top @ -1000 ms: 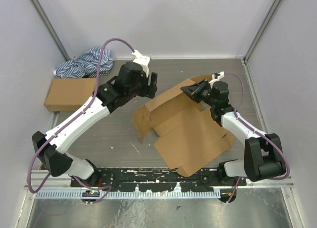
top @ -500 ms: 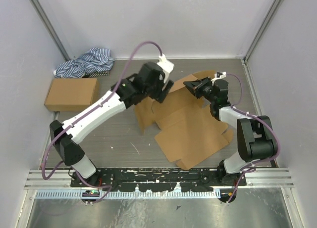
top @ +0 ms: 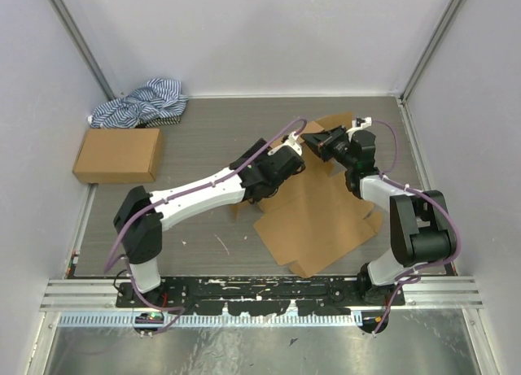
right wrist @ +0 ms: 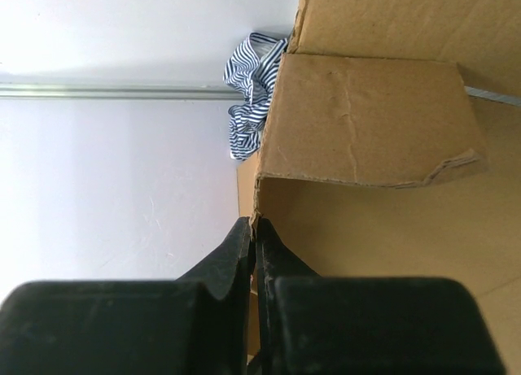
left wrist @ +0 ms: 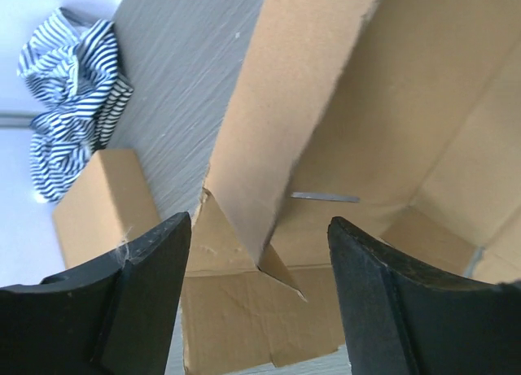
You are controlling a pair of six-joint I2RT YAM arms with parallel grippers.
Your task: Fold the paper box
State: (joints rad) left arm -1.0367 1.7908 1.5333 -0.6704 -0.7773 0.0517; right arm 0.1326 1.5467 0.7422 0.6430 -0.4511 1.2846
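The paper box (top: 321, 216), plain brown creased cardboard, lies partly opened at the centre right of the table. My right gripper (top: 320, 144) is shut on the edge of its far flap and holds that flap raised. In the right wrist view the right gripper (right wrist: 255, 228) pinches the thin cardboard edge under the folded flap (right wrist: 366, 123). My left gripper (top: 264, 184) hangs low over the box's left side. In the left wrist view the left gripper (left wrist: 259, 257) is open, with an upright panel (left wrist: 285, 123) of the box rising between and beyond its fingers, apart from both.
A sealed brown carton (top: 119, 154) lies at the left with a blue-and-white striped cloth (top: 140, 103) behind it in the back left corner. Both also show in the left wrist view, the carton (left wrist: 102, 208) and the cloth (left wrist: 73, 98). Grey walls enclose the table.
My left arm has come down over the box's left side, jaws still open. My right gripper kept its hold on the flap and drew back slightly.
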